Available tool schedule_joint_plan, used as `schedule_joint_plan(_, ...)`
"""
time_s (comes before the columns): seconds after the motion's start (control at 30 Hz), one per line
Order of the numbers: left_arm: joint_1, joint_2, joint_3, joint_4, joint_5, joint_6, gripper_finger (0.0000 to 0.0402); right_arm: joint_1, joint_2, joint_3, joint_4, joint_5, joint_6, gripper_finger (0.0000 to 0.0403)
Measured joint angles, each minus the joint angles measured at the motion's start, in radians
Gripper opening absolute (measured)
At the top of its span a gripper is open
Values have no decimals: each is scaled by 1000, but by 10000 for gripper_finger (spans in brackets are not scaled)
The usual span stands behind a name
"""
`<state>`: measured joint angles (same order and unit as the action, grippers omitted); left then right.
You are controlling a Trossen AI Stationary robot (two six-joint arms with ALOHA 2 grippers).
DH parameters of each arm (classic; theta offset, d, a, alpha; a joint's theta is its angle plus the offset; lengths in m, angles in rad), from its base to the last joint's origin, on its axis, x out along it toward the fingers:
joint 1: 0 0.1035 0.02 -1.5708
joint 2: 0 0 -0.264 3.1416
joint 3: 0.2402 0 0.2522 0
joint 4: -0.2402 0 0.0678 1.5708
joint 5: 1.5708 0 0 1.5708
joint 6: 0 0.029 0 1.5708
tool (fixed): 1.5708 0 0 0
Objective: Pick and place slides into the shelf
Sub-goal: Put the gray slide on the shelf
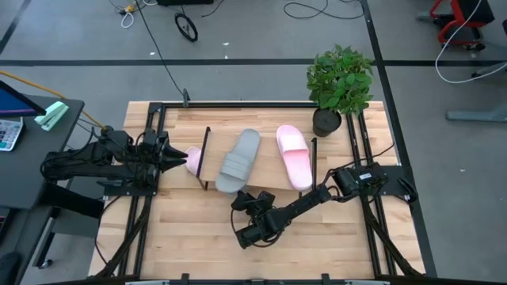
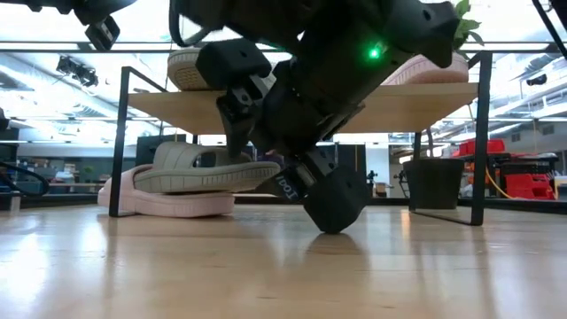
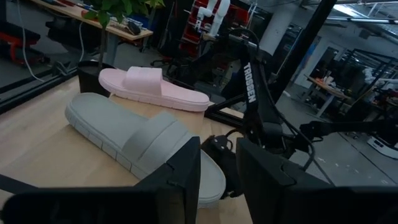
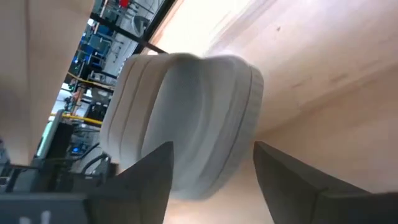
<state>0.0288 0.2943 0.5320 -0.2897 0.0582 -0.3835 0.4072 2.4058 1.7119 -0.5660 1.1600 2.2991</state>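
While the right gripper (image 1: 252, 223) is lowered at the table's near side, a grey slide (image 2: 205, 168) is seen between its parted fingers (image 4: 149, 180), under the shelf (image 2: 292, 106) (whether it is actually gripped cannot be told). Beside it, on the table (image 2: 266, 266), a pink slide (image 2: 168, 202) lies. On the shelf board, another grey slide (image 1: 240, 160) and pink slide (image 1: 293, 155) are set. The left gripper (image 1: 176, 154), fingers apart, is held at the shelf's left end.

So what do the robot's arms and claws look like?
Both arms are black and jointed, with cables along them. The right arm shows a green light in the low view. It carries white TROSSEN lettering. The left claw has flat, boxy black fingers.
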Motion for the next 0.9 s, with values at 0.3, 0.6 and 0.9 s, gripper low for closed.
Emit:
schedule_joint_plan(0.3, 0, 0, 0, 0, 19, 1, 103, -1, 2, -1, -44, -25, -44, 24)
schedule_joint_plan(0.6, 0, 0, 0, 0, 19, 37, 89, 31, 0, -2, -104, -7, -29, 23)
schedule_joint_plan(0.9, 0, 0, 0, 3, 19, 35, 78, 113, -48, 5, -161, -13, -28, 23)
